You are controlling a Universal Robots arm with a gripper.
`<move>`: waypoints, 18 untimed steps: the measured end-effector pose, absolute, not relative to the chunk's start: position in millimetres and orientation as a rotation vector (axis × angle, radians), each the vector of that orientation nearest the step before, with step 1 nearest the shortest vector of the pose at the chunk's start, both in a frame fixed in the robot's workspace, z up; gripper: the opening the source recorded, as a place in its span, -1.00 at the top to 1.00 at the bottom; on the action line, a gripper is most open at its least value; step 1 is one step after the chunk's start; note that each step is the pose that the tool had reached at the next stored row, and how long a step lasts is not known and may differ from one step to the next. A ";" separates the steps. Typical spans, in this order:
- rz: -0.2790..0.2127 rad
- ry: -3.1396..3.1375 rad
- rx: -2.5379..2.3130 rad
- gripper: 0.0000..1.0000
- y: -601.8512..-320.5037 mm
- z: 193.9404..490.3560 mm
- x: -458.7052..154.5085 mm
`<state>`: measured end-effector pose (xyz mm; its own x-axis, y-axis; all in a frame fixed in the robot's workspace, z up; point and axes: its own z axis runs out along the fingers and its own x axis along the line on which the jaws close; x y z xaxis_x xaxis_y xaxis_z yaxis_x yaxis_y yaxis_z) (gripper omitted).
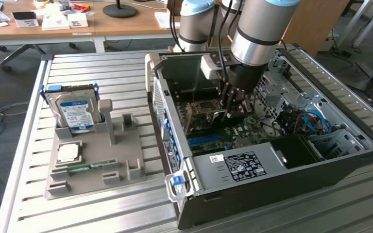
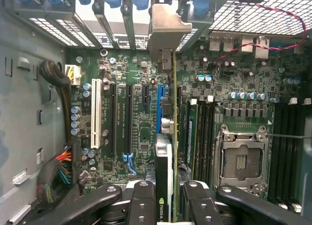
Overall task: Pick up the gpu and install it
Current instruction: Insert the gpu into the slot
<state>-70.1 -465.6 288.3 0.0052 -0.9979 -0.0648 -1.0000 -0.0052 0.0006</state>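
My gripper (image 2: 165,205) is shut on the gpu (image 2: 165,159), which I see edge-on between the black fingers (image 2: 144,200): a thin green board edge, a dark face with a green logo, and a silvery end bracket (image 2: 168,25) by the case's rear slots. The card hangs just above the motherboard (image 2: 136,132), beside the blue expansion slot (image 2: 160,105). In the exterior view the gripper (image 1: 232,110) reaches down into the open computer case (image 1: 342,165), over the motherboard (image 1: 235,136).
A grey holder (image 1: 99,170) at the exterior view's left carries a hard drive (image 1: 76,114), a processor chip (image 1: 68,153) and a memory stick (image 1: 86,168). Inside the case are the empty CPU socket (image 2: 241,161), memory slots (image 2: 202,132), cable bundles (image 2: 58,171) and the power supply (image 1: 242,165).
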 end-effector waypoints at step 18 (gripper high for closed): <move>0.072 2.183 -2.195 0.47 -465.6 274.6 -70.1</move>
<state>-70.1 -465.6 274.6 0.0051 -0.9979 -0.0646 -1.0000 -0.0052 0.0007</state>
